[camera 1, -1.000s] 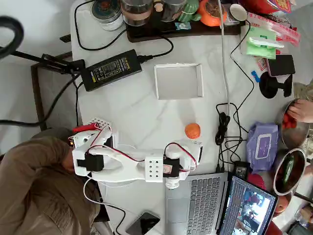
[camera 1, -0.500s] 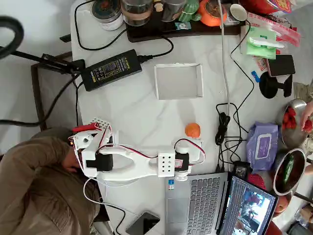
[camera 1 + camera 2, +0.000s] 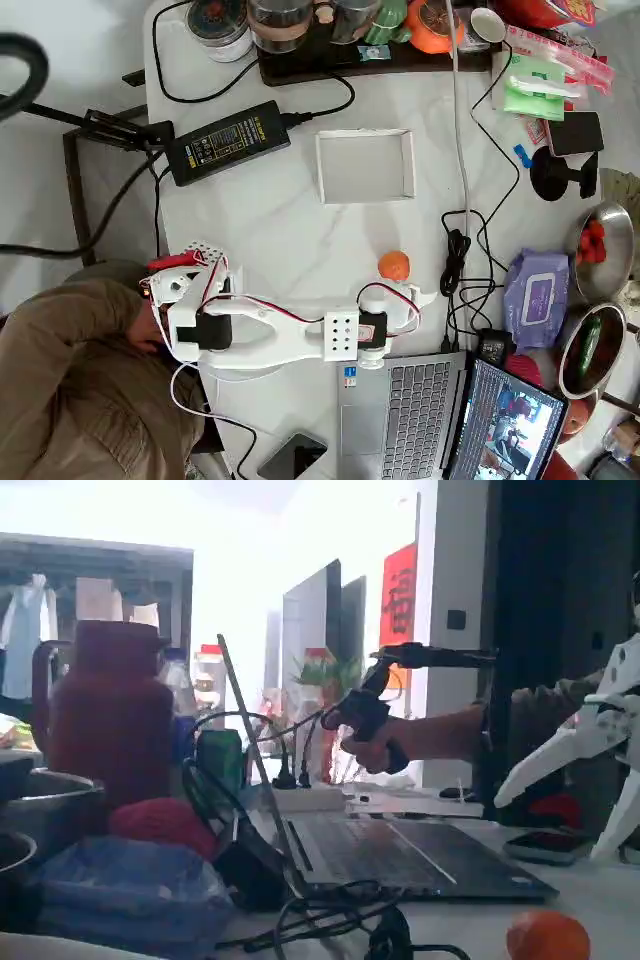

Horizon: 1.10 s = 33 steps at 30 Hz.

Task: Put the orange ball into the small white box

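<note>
One orange ball (image 3: 393, 265) — small, smooth (plain) — lies just beside the end effector (image 3: 418, 303), jaw state unclear.

Bare table (image 3: 290, 240) lies between orange ball (image 3: 394, 265) and small white box (image 3: 365, 166).

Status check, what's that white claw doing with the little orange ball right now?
Claw low beside orange ball, not gripping; open or shut unclear. Small white box empty, farther up the table. Path between clear; black cable lies right of ball.

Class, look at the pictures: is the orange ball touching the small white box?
Apart. The overhead view shows the orange ball on bare table well below the small white box, with open tabletop between them.
</note>
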Each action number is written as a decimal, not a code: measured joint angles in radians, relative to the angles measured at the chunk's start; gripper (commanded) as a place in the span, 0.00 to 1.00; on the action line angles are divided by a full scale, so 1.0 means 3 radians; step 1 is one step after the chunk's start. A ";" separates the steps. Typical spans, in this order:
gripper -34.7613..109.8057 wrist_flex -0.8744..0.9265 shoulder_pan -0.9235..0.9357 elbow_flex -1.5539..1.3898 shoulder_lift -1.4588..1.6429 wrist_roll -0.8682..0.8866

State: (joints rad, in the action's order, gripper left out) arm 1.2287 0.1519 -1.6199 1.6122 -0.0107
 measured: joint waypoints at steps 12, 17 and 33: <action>0.50 -0.0005 -0.0051 -0.0123 -0.0092 -0.0056; 0.50 -0.0005 0.0005 -0.0123 -0.0440 -0.0061; 0.50 -0.0343 -0.0015 -0.0143 -0.0869 -0.0066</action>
State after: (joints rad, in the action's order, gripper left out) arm 1.1259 0.1473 -1.6628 1.3514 -0.0307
